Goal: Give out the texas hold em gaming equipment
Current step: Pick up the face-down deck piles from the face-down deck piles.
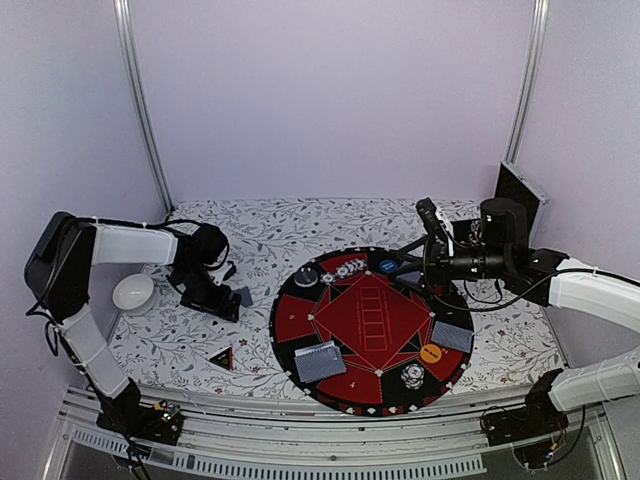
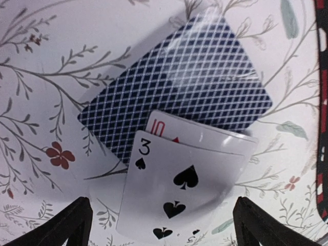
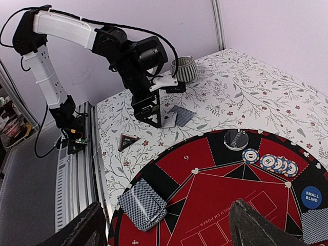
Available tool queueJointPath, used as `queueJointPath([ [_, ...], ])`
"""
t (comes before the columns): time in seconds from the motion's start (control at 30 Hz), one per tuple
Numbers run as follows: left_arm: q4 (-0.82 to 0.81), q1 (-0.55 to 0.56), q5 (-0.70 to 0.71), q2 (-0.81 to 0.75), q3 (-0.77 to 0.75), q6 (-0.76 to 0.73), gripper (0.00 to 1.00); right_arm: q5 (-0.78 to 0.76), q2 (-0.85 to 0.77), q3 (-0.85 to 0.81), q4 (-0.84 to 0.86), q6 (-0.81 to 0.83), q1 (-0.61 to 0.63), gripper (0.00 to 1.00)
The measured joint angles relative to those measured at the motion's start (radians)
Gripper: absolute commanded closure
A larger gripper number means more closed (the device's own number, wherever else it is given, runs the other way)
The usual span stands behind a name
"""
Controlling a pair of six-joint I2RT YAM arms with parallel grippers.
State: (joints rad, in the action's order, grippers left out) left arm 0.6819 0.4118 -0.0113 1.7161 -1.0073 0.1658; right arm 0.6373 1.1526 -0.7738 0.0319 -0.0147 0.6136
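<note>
In the left wrist view, three small cards lie on the flowered cloth: a blue-backed card (image 2: 179, 87), a face-up three of spades (image 2: 179, 189) and a red ten partly hidden under it. My left gripper (image 2: 164, 230) is open and straddles the three of spades. In the top view it (image 1: 215, 300) stands left of the mat by those cards (image 1: 243, 296). My right gripper (image 1: 432, 255) is open and empty over the mat's far right part. On the mat lie a card stack (image 1: 320, 360), more cards (image 1: 452, 335), chips (image 1: 412, 375), an orange disc (image 1: 431, 353), a blue disc (image 1: 388, 266) and a dark disc (image 1: 305, 277). The black-red triangle (image 1: 221, 357) lies on the cloth.
The large round red-and-black mat (image 1: 375, 325) fills the table's middle. A white bowl (image 1: 133, 292) stands at the far left. A dark panel (image 1: 520, 195) leans at the back right. Metal rails run along the near edge.
</note>
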Motion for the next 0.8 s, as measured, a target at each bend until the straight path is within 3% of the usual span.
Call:
queueJointPath([
  [0.1,-0.002,0.0,0.019,0.032,0.002,-0.004,0.03,0.004,0.0,0.001,0.0,0.0,0.0,0.16],
  [0.27,-0.002,0.001,0.017,0.032,0.002,-0.019,0.18,0.006,0.004,0.001,0.0,0.0,-0.001,0.16],
  [0.53,0.002,0.026,-0.013,0.032,0.0,-0.047,0.14,0.013,0.014,0.001,0.001,0.0,-0.006,0.16],
  [0.8,0.014,0.047,-0.003,0.051,-0.019,-0.057,0.47,0.024,0.014,0.001,0.004,0.0,-0.006,0.16],
])
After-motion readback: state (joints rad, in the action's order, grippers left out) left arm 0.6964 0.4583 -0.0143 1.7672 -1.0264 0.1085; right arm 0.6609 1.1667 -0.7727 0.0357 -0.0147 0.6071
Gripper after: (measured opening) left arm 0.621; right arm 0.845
